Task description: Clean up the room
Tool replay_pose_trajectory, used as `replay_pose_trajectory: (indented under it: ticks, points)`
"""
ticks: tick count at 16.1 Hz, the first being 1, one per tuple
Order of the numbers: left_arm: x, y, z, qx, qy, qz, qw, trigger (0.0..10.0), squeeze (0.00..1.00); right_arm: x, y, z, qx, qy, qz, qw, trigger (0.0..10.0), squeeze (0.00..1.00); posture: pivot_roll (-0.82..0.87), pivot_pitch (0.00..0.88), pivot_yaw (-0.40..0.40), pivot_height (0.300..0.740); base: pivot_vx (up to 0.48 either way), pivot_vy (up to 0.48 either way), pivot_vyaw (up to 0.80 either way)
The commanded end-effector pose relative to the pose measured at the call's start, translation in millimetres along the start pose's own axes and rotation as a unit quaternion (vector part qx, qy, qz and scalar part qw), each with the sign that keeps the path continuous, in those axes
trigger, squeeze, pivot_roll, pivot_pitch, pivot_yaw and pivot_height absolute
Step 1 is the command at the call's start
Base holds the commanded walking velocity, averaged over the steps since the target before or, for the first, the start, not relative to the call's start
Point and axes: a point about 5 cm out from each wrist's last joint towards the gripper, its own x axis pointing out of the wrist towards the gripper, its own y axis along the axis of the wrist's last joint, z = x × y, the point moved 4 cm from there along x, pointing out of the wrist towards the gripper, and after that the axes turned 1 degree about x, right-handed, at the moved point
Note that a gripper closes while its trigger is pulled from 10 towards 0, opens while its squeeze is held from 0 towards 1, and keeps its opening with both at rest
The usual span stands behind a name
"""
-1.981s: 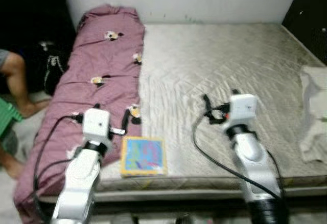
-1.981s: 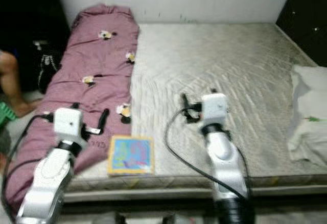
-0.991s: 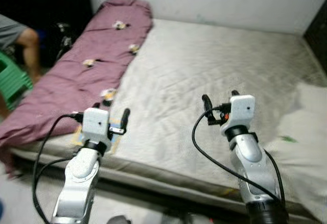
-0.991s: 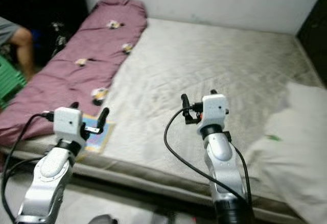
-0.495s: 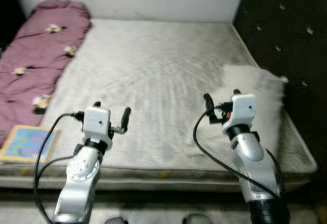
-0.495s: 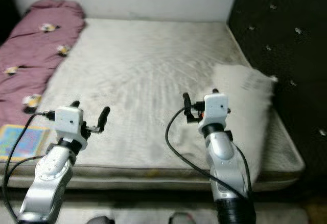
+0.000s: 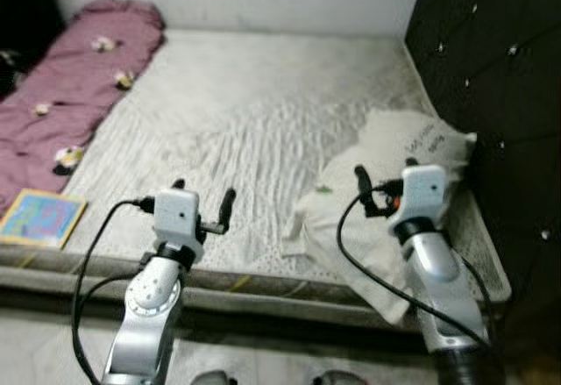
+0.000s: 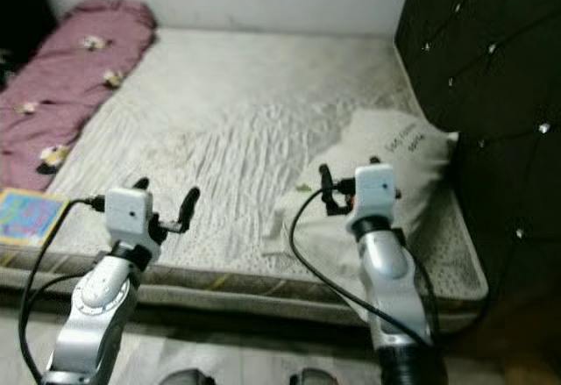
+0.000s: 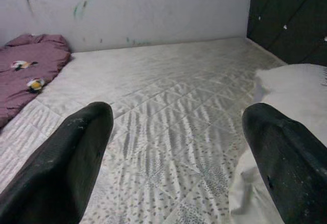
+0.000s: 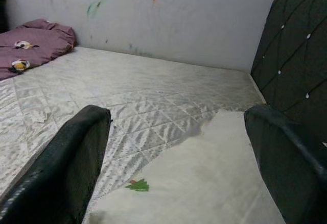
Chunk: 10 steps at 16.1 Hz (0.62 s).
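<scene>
left eye view is showing the right gripper [image 7: 383, 181] hanging wide apart over the white pillow [image 7: 386, 170]; the left gripper [image 7: 203, 195] is also hanging wide apart. grabbing a fat corner should be working best.

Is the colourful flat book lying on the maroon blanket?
No: the colourful flat book lies on the bare grey quilted mattress at its near left corner, beside the maroon blanket.

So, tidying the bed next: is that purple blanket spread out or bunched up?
Bunched up: the blanket lies in a long roll along the mattress edge.
</scene>
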Motion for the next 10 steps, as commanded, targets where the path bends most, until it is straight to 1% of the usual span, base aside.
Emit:
replay_pose_trajectory:
  ticks: [1, 5, 10]
  points:
    - [-0.1, 4.9, -3.8, 0.006, 0.001, 0.009, 1.0, 10.0, 0.0, 2.3, 6.5, -1.5, 0.003, 0.0, 0.011, 1.0, 10.0, 0.0, -0.01, 0.0, -0.003, 0.74, 0.0, 0.0, 0.0]
    - [0.2, 4.8, -3.8, 0.009, 0.004, 0.008, 1.0, 10.0, 0.0, 3.8, 6.6, -0.7, 0.005, -0.001, 0.011, 1.0, 10.0, 0.0, -0.01, 0.0, -0.006, 0.74, 0.0, 0.0, 0.0]
    - [1.8, 4.5, -3.8, 0.009, 0.006, 0.008, 1.0, 10.0, 0.0, 5.8, 7.6, 0.0, 0.002, 0.001, 0.012, 1.0, 10.0, 0.0, -0.01, 0.0, -0.011, 0.74, 0.0, -0.384, 0.0]
